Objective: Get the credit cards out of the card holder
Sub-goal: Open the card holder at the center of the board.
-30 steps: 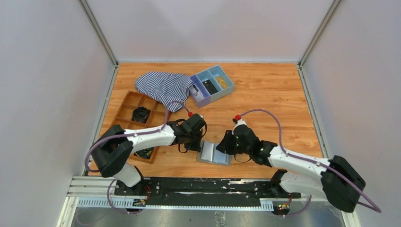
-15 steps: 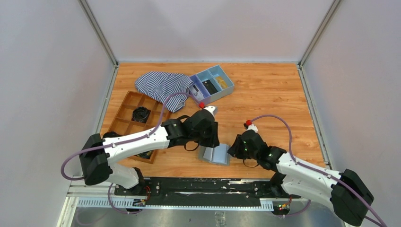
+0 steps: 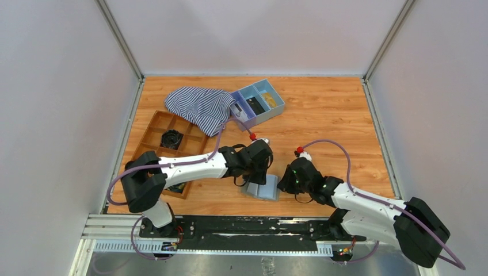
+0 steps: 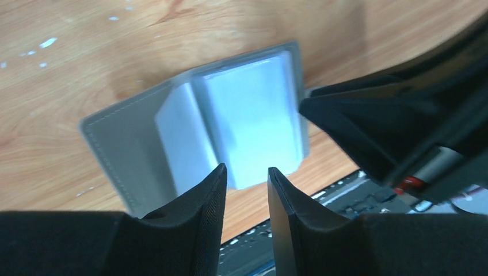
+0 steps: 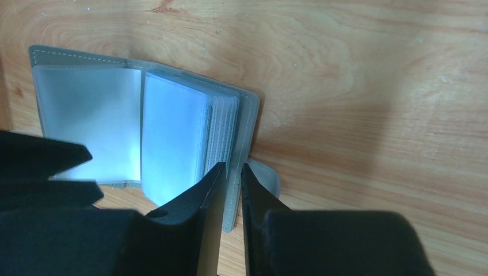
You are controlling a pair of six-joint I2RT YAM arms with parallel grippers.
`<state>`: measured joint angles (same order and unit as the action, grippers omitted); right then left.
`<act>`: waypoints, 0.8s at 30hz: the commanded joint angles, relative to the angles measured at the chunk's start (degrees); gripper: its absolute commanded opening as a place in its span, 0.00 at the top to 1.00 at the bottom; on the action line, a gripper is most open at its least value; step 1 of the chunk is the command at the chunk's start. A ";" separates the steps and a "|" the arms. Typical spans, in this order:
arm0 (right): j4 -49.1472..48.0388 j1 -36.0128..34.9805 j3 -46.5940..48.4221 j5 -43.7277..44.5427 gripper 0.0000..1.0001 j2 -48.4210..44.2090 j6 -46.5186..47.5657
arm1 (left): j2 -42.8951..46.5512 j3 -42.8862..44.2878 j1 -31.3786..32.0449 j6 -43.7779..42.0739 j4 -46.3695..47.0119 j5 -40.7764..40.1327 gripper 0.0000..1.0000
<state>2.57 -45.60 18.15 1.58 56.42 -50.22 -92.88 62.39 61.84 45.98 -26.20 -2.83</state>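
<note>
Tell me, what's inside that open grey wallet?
The card holder lies open, showing a stack of pale frosted sleeves. Whether cards sit in them is hidden by the frosting.

Wood-grain tabletop (image 3: 334,115); 3 plain white walls (image 3: 253,34); silver corner posts (image 3: 118,37); aluminium rail (image 3: 109,230) at near edge.

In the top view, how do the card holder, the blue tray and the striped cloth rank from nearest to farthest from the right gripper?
From the right gripper:
1. card holder, right beside it, on its left.
2. blue tray, farther back on the table.
3. striped cloth, back left, to the left of the tray.
</note>
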 commanded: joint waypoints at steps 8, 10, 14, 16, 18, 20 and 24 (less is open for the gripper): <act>-1.49 0.77 -0.72 -0.69 0.80 -3.49 0.31 | 5.03 -11.19 -5.79 1.22 2.78 -0.48 0.65; -1.50 0.75 -0.88 -0.69 0.80 -3.69 0.29 | 4.25 -12.74 -6.35 1.10 4.42 0.33 0.66; -2.03 0.74 -0.71 -2.43 0.80 -3.01 0.57 | 0.97 -13.08 -6.50 0.53 4.96 1.16 0.67; -2.09 0.72 -0.63 -3.05 0.80 -2.39 0.56 | -0.37 -13.00 -6.47 0.52 5.29 1.77 0.68; -2.09 0.69 -0.55 -3.41 0.80 -2.12 0.56 | -1.24 -13.07 -6.47 0.65 5.64 1.90 0.68; -1.74 0.73 -0.57 -3.21 0.80 -2.19 0.48 | -1.83 -13.17 -6.47 0.67 5.77 1.86 0.69; 2.31 0.73 -0.46 0.96 0.80 -3.78 -0.31 | -2.42 -13.34 -6.49 0.74 6.13 2.25 0.69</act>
<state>1.56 -45.60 18.13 -0.30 54.08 -50.11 -92.05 49.89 55.31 46.92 -21.71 -1.13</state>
